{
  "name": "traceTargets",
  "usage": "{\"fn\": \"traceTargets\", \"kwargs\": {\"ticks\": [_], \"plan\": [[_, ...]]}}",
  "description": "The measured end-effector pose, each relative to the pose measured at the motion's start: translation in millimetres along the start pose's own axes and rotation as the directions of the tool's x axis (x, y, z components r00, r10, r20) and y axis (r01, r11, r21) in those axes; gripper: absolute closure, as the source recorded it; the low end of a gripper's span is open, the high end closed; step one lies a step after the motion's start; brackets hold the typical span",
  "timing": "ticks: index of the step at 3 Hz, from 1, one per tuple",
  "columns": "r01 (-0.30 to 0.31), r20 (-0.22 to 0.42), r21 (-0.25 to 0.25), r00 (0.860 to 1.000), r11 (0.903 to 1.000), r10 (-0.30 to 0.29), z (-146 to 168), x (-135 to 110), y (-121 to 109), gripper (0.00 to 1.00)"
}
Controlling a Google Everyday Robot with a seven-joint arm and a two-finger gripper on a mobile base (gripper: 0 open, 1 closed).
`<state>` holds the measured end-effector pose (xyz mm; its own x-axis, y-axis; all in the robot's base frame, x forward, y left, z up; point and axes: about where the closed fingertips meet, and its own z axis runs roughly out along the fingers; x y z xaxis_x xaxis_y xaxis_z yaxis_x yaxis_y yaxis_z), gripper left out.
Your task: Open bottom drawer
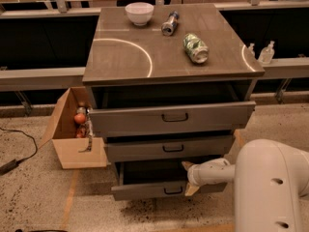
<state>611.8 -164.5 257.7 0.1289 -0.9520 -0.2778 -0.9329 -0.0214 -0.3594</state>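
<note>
Cabinet top [120, 62]: white bowl [139, 13], silver can [169, 23], green can [195, 48]; pincer [188, 178] at bottom drawer [145, 191]

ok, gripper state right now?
Gripper: at the front of the bottom drawer, right of its handle; open.

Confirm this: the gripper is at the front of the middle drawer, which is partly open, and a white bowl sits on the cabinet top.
Wrong drawer. The camera view shows the gripper at the front of the bottom drawer, which is partly open; the white bowl does sit on the cabinet top.
</note>
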Motion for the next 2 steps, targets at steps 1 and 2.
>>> {"fn": "traceTargets", "kwargs": {"ticks": [1,2], "plan": [[0.004,0.011,0.019,1.000,0.9998,-0.004,-2.6,-0.4,-3.5,0.41],[0.014,0.015,0.039,1.000,0.9991,-0.015,-3.0,-0.3,-11.0,0.64]]}}
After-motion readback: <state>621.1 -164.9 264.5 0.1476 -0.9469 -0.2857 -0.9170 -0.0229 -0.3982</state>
